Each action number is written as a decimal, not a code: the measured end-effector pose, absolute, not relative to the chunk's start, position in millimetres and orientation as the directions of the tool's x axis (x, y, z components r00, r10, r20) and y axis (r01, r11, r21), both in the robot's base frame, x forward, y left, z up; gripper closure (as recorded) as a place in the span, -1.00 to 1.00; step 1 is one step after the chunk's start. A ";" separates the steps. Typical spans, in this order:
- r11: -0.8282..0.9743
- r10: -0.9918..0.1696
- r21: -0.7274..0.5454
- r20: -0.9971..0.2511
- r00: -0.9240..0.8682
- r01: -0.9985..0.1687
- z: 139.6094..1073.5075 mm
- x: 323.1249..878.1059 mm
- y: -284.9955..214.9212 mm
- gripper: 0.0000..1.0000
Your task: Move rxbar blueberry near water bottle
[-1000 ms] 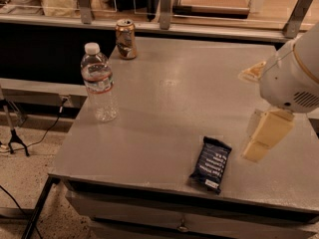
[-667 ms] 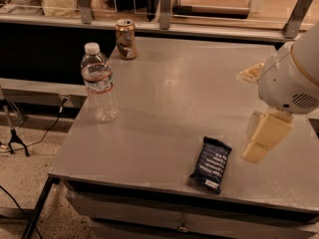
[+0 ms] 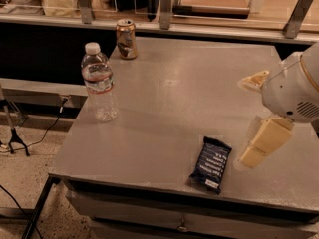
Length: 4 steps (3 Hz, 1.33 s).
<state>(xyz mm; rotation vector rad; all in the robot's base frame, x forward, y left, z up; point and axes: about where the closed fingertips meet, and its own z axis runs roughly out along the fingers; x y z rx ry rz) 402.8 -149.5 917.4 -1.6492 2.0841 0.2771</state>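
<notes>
My gripper (image 3: pixel 260 144) hovers just right of bar (image 3: pixel 211 164), apart; it is open. Bottle (image 3: pixel 99 83) upright, well left, on table (image 3: pixel 174 98).

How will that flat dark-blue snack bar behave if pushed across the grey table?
Lying flat, the dark-blue wrapped snack bar would probably slide rather than roll or tip. Its thin shape suggests it is light. The gripper hangs beside it, not touching.

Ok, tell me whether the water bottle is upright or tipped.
Upright: water bottle stands on its base, cap on top. Tool hangs beside the rxbar blueberry.
</notes>
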 end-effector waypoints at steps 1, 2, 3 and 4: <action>0.294 -0.825 -0.100 -0.529 -0.199 -0.951 913.0 397.8 -145.3 -1.00; 0.331 -0.788 -0.087 -0.573 -0.225 -0.940 892.4 390.6 -134.4 -1.00; 0.340 -0.782 -0.085 -0.579 -0.231 -0.937 887.8 390.5 -132.8 -1.00; 0.323 -0.779 -0.057 -0.584 -0.231 -0.945 877.2 391.6 -131.8 -1.00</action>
